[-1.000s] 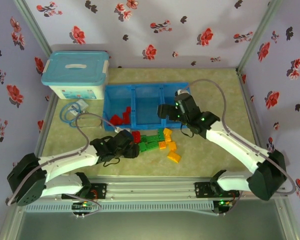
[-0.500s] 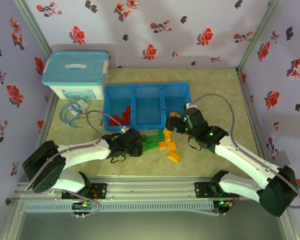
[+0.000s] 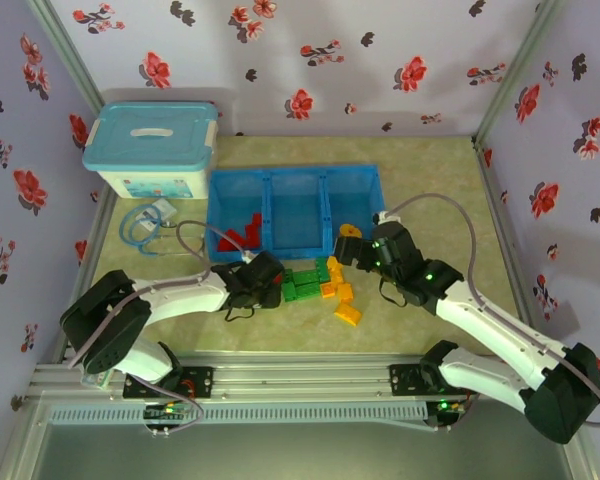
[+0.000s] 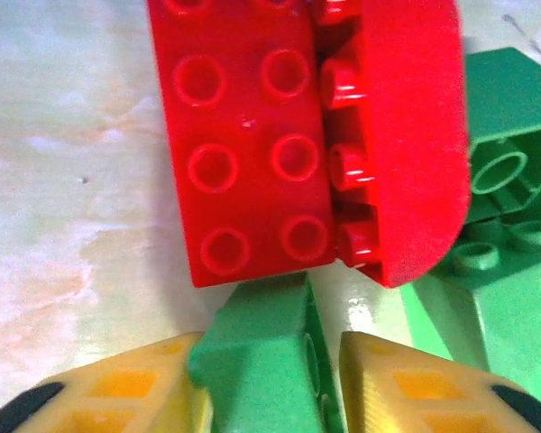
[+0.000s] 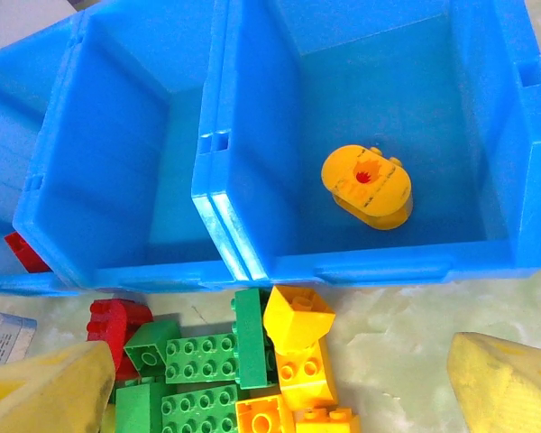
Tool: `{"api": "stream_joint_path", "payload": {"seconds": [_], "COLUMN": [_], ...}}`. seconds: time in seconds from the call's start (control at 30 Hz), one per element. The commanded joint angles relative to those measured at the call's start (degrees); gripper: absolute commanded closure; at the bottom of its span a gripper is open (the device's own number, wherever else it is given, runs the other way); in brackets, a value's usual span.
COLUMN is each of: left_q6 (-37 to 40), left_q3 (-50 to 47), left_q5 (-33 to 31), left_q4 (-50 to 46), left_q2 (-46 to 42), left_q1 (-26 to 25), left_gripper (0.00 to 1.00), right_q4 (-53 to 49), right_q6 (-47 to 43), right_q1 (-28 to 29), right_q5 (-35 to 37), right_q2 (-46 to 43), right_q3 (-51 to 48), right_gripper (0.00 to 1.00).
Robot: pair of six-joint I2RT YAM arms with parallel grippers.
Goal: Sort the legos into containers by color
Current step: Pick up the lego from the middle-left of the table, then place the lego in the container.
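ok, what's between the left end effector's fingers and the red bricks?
A green brick, held between the pads of the left end effector, its far end right by the red bricks; left wrist view.

Table: pale greenish-cream marbled top [image 3: 430, 180].
Blue tray: three joined open bins [image 3: 296, 171] lying across the middle of the table, toward the back.
Storage box: white with a light-blue handled lid [image 3: 155, 148], at the back left, just left of the tray.
Cable: a loose pale coil [image 3: 140, 224] in front of the box.
Green bricks: a cluster [image 3: 302, 285] just in front of the tray.
Yellow-orange bricks: [image 3: 338, 292] touching the green ones on their right; one more lies nearer the front.
Red bricks: two pressed together [image 4: 243, 153] on bare tabletop, at the pile's left edge.
Green brick: one [image 4: 257, 352] just beside the red pair.
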Motion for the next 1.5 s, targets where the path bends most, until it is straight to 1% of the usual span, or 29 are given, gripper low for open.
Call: {"api": "stream_joint_path", "payload": {"seconds": [0.0, 0.1, 0.2, 0.33, 0.43, 0.53, 0.6, 0.77, 0.9, 1.03, 1.07, 1.1, 1.13, 1.17, 1.2, 1.23, 1.3, 1.37, 1.47], "left_q6": [-1.31, -2.46, -4.61, -4.48, 0.07, 5.43, 8.80, 13.50, 16.56, 17.82, 18.01, 18.33, 18.90, 20.25, 21.05, 21.49, 21.75, 21.47, 21.20], "left_q3": [-0.46, -1.06, -1.53, 0.81, 6.73, 13.97, 18.86, 29.01, 36.68, 40.84, 41.44, 41.89, 42.20, 42.57, 43.11, 43.32, 43.12, 41.81, 36.71], "left_q5": [0.89, 0.00, -3.24, -7.04, -10.53, -10.18, -8.30, -3.15, -1.42, -0.61, -0.52, -0.38, -0.10, 0.52, -0.10, -0.91, -1.79, -1.99, -2.52], "left_q4": [-0.31, -2.98, -7.17, -13.16, -16.14, -15.88, -14.43, -11.35, -12.06, -13.25, -13.60, -13.81, -13.83, -13.87, -14.53, -15.06, -15.78, -15.91, -13.57], "left_q2": [0.09, -3.04, -8.56, -16.93, -19.49, -16.22, -12.12, -0.46, 8.94, 14.73, 15.49, 15.92, 15.91, 15.42, 14.56, 13.44, 9.67, 5.49, -2.27], "left_q1": [0.08, -0.93, -3.12, -3.98, -3.28, 0.26, 2.75, 8.07, 9.98, 11.02, 11.18, 11.27, 11.24, 11.05, 10.69, 10.38, 9.99, 9.50, 8.58], "left_gripper": [0.69, 0.80, 0.85, 0.87, 0.87, 0.86, 0.86, 0.85, 0.84, 0.83, 0.81, 0.72, 0.51, 0.28, 0.20, 0.18, 0.16, 0.17, 0.20], "right_q4": [1.29, 1.81, 2.34, 3.51, 5.55, 6.73, 6.45, 4.94, 3.59, 2.26, 1.98, 1.62, 1.44, 1.41, 1.29, 1.17, 0.44, -0.28, -1.56], "right_q6": [1.43, 1.70, 1.84, 2.39, 3.67, 4.92, 5.69, 7.35, 8.63, 9.18, 9.20, 9.13, 8.96, 8.66, 8.15, 7.77, 6.95, 6.22, 4.72], "right_q1": [0.24, 0.20, 0.24, 0.24, 0.40, 1.14, 2.33, 6.05, 8.41, 9.58, 9.80, 9.99, 10.13, 10.25, 10.51, 10.72, 11.27, 12.02, 14.18], "right_q5": [1.67, 1.51, 1.51, 1.25, 0.25, -0.33, -0.11, 2.08, 3.95, 5.09, 5.21, 5.41, 5.55, 5.51, 5.47, 5.51, 5.63, 5.99, 7.00], "right_q2": [-0.92, -0.82, -0.54, -0.22, 0.48, 1.25, 1.23, -0.38, -2.35, -4.39, -4.89, -5.41, -5.66, -5.85, -5.93, -5.89, -5.34, -4.29, -1.91], "right_q3": [-1.41, -1.73, -2.12, -3.11, -4.74, -5.86, -6.12, -7.21, -8.53, -9.17, -9.22, -9.22, -9.18, -9.09, -8.88, -8.63, -7.64, -6.38, -3.85], "right_gripper": [0.05, 0.06, 0.06, 0.07, 0.07, 0.07, 0.08, 0.08, 0.08, 0.09, 0.09, 0.09, 0.09, 0.09, 0.09, 0.09, 0.09, 0.09, 0.10]}}
